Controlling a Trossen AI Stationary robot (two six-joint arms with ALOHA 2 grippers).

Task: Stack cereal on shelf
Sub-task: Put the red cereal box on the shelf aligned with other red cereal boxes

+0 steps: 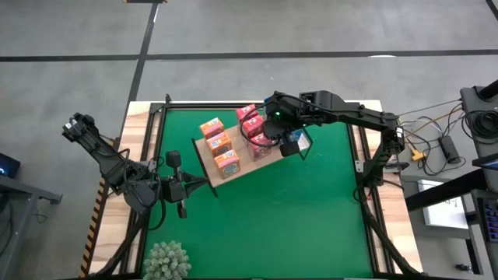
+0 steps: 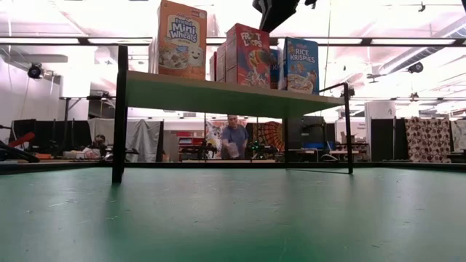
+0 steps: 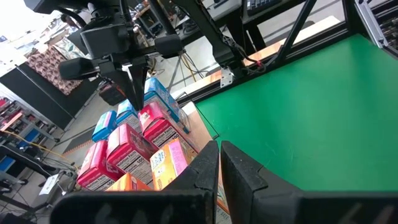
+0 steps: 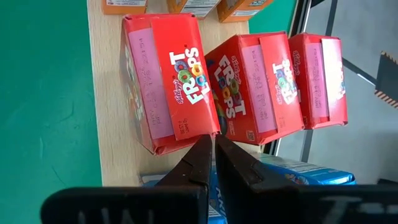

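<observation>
My right tool [image 4: 211, 158] hangs over the shelf [image 1: 253, 165], fingers together and empty, just above a pink-red cereal box [image 4: 168, 81].

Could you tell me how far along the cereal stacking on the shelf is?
Three orange boxes and three red boxes stand on the shelf. The right gripper is above the blue boxes at the shelf's end, fingers shut. Their count is unclear. The left gripper waits aside.
</observation>
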